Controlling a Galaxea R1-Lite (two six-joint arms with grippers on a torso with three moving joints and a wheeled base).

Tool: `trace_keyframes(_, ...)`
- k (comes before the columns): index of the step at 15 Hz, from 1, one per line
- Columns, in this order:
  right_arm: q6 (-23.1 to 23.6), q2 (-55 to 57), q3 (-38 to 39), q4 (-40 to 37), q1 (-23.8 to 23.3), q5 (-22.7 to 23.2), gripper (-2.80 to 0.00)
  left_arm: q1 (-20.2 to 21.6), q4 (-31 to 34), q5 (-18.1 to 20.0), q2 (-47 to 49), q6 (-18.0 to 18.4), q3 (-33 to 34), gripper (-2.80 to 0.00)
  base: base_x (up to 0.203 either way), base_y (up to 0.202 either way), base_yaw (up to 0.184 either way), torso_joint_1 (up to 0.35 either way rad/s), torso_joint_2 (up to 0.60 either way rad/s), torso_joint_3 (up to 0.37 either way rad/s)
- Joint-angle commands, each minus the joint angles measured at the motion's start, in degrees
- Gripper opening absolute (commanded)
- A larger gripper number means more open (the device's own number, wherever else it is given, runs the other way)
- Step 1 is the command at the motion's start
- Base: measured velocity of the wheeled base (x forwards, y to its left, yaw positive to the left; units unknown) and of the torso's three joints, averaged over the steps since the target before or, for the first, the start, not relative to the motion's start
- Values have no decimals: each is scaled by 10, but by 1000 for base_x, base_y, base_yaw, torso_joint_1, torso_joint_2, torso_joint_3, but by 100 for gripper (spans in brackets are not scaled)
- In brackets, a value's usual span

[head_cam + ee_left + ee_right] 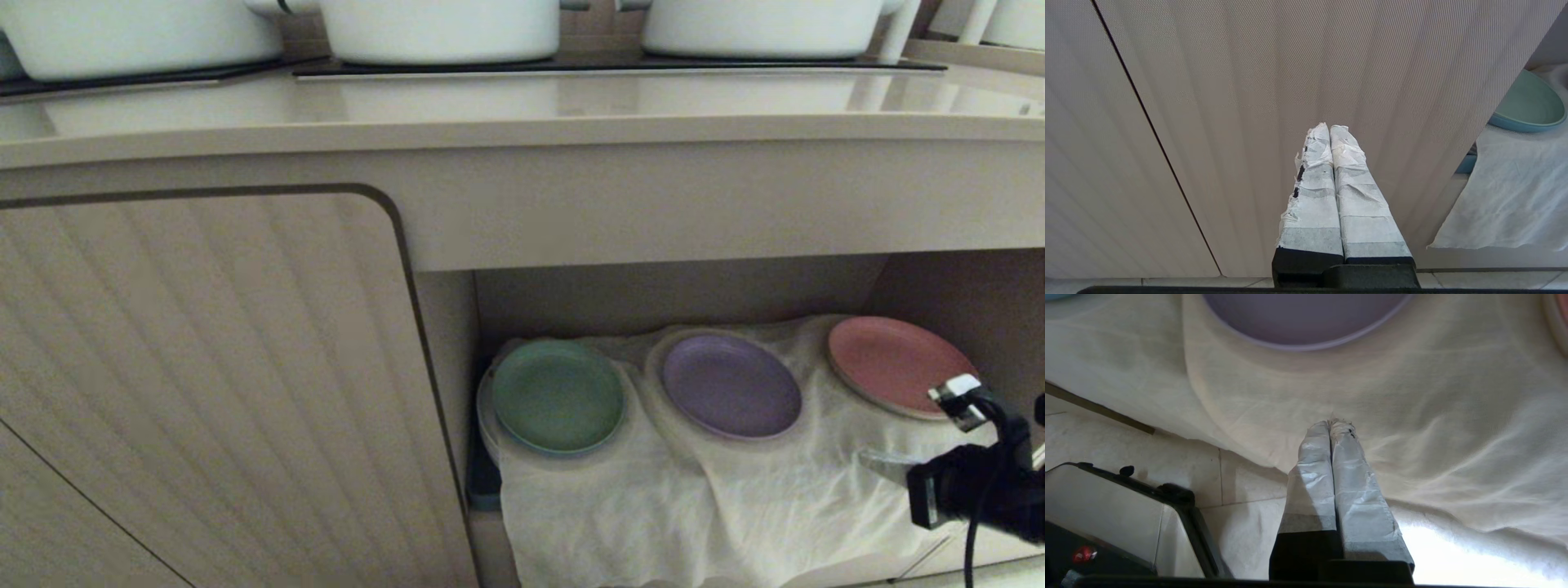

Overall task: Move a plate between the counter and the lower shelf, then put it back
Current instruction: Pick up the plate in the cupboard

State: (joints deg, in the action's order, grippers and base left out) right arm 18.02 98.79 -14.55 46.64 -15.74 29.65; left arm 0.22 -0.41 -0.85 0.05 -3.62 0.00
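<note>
The pale lilac plate (731, 385) lies on the white cloth (653, 506) in the lower shelf (653, 298), between a green plate (558, 396) and a pink plate (894, 363). The beige counter (522, 106) runs above the recess. My right gripper (867, 459) is shut and empty, low at the shelf's front right. In the right wrist view its taped tips (1331, 424) point over the cloth, a short way from the lilac plate's rim (1306, 345). My left gripper (1329, 127) is shut and empty, facing the ribbed cabinet door (1229, 102).
White pots (441, 28) stand on black hob panels (620, 65) at the back of the counter. The closed cabinet door (204, 392) fills the left. The cloth hangs over the shelf's front edge. The robot's base (1106, 514) sits on the tiled floor beneath the right arm.
</note>
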Motion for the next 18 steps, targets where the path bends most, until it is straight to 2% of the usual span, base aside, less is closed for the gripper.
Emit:
trace_keyframes(1,1,2,-22,-34,-2,0,-280,0,0,0,0,-1,0,-280,0,0,0,0,0,0)
trace_keyframes(6,-7,20,-42,-86,2,-6,-280,0,0,0,0,-1,0,-280,0,0,0,0,0,0)
trace_keyframes(10,-57,21,-93,-120,1,-24,-280,0,1,0,0,-1,0,-280,0,0,0,0,0,0)
trace_keyframes(12,-91,18,-107,-126,1,-34,-280,0,0,0,0,-1,0,-280,0,0,0,0,0,0)
trace_keyframes(18,-231,39,-136,-139,1,-53,-280,0,0,0,2,-1,0,-280,0,0,0,0,0,0)
